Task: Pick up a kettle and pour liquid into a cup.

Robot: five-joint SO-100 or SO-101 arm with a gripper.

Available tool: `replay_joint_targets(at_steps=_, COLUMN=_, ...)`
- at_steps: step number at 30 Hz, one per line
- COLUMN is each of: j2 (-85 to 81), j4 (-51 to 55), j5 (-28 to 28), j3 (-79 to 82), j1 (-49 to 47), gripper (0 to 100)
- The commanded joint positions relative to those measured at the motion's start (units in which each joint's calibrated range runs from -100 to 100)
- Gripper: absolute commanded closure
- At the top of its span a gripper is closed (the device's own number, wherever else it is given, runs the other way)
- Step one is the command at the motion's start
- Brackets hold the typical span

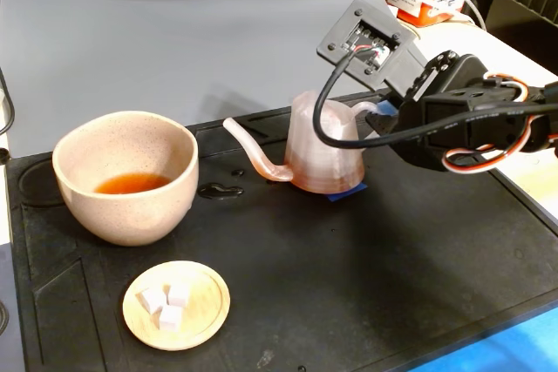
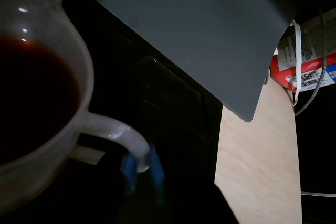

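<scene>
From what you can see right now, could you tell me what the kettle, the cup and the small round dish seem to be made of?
The kettle looks like translucent pinkish plastic: light passes through its ridged wall. The cup seems to be glazed ceramic, beige-pink with fine speckles and a soft sheen. The small round dish appears to be pale wood with a matte finish, though the grain is too faint to confirm.

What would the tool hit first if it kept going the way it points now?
Most likely the kettle: in the fixed view the tool points left, straight at its handle, which the wrist view shows close by. Whether they already touch cannot be told. The cup lies farther left.
</scene>
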Motion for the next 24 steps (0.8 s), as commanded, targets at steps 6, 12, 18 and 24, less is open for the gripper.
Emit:
replay_joint_targets(at_steps=6, j2=-0.7, j4=-1.3, j5=2.6, j3=-2.4, j1=0.9, gripper=99)
replay_joint_targets(at_steps=12, j2=-0.6, j4=-1.3, j5=2.6, j3=-2.2, j1=0.9, gripper=99)
replay_joint_targets(at_steps=18, j2=-0.5, j4=-1.3, j5=2.5, j3=-2.2, j1=0.9, gripper=99)
replay_joint_targets(at_steps=24, j2=-0.4, j4=-0.9, j5=2.5, j3=-2.1, j1=0.5, gripper=88)
